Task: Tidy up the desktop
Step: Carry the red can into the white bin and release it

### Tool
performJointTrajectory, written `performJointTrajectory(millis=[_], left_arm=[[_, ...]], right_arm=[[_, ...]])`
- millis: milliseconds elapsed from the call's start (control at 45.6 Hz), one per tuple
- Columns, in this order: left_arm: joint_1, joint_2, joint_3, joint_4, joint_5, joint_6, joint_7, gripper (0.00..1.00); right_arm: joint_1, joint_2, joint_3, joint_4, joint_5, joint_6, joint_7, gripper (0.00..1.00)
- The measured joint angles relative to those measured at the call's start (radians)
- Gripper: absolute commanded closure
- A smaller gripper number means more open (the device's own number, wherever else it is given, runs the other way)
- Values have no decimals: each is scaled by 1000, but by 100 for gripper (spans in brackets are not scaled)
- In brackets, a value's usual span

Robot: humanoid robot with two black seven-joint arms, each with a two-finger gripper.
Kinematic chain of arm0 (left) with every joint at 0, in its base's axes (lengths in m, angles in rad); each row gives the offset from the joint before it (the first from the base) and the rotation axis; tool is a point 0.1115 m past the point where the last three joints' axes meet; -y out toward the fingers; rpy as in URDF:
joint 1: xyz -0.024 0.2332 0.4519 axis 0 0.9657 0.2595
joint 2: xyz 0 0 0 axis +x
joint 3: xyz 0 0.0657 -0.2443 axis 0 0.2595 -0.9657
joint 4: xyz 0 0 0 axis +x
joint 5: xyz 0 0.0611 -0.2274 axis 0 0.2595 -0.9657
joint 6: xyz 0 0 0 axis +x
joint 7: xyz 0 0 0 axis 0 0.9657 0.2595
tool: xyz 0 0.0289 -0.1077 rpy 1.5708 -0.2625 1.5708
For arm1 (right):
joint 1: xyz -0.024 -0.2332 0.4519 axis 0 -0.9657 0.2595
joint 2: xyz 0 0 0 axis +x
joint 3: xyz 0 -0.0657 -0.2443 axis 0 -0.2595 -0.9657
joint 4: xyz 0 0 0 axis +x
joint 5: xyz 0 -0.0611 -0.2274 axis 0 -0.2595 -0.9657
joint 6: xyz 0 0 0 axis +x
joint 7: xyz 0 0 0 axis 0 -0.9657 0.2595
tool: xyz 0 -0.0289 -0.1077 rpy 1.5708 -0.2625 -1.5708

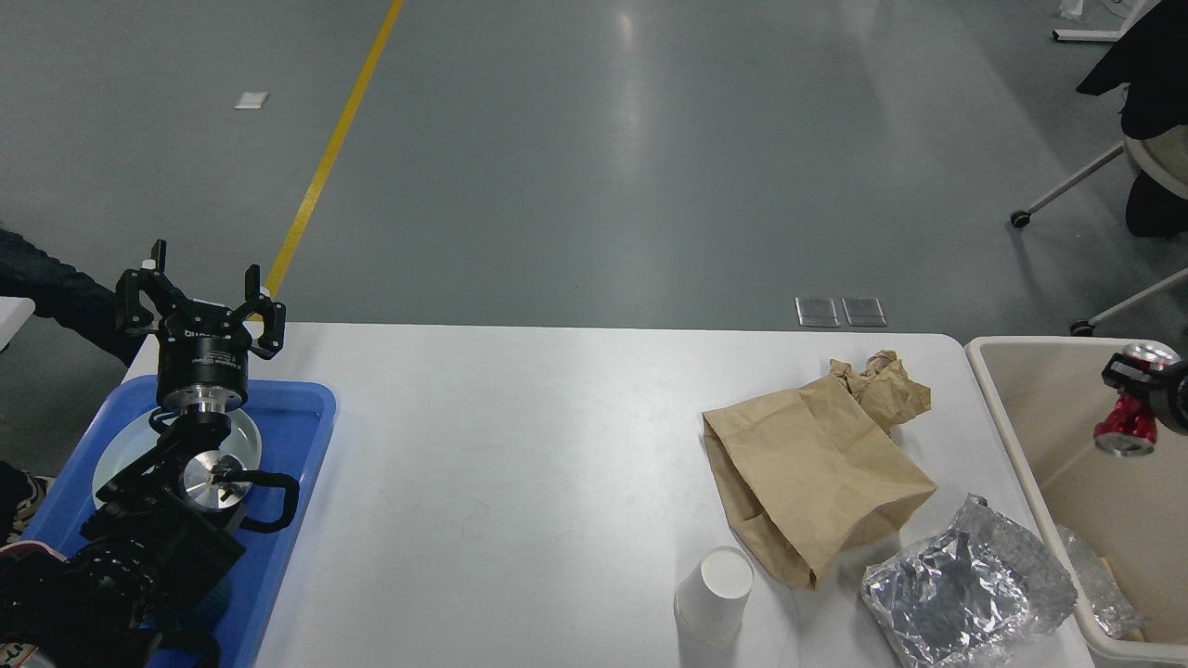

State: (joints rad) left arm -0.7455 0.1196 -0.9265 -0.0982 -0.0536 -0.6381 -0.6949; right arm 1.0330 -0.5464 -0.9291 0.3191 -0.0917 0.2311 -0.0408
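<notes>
1. Left claw [200,278] up over the blue tray [306,436] at the left end of the bench [520,464], fingers spread apart, nothing between them.
2. White plate [243,436] in the tray, partly hidden under that arm.
3. Right arm only peeking in at the right edge, over the beige bin [1021,445] — a red can shows at its black fingers, claw itself not clear, so cannot tell if apart or together.
4. Trash all on the right side of the bench: brown paper bag [812,473], long side running from far-left to near-right, with a crumpled paper ball [886,380] touching its far end.
5. White paper cup [715,594] just beside the bag's near corner; crinkled foil [965,594] near the bin wall.
6. Trash well apart from the left claw, off to its right — right arm much nearer, and the bin just beside it. Likely best for the right arm to go first.
</notes>
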Motion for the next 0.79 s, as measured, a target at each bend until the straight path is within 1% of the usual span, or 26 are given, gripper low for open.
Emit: performJointTrajectory(millis=[241, 417, 526, 680, 789], left_arm=[[0, 0, 0, 0, 0, 0, 0, 4], [0, 0, 0, 0, 0, 0, 0, 4], [0, 0, 0, 0, 0, 0, 0, 4], [0, 0, 0, 0, 0, 0, 0, 4], [0, 0, 0, 0, 0, 0, 0, 4]], right_arm=[[-35, 17, -7, 1, -3, 1, 0, 0], [21, 40, -48, 52, -14, 30, 0, 0], [135, 29, -143, 181, -23, 83, -1, 0], [370, 13, -291, 440, -25, 171, -1, 0], [534, 13, -371, 595, -25, 248, -2, 0]])
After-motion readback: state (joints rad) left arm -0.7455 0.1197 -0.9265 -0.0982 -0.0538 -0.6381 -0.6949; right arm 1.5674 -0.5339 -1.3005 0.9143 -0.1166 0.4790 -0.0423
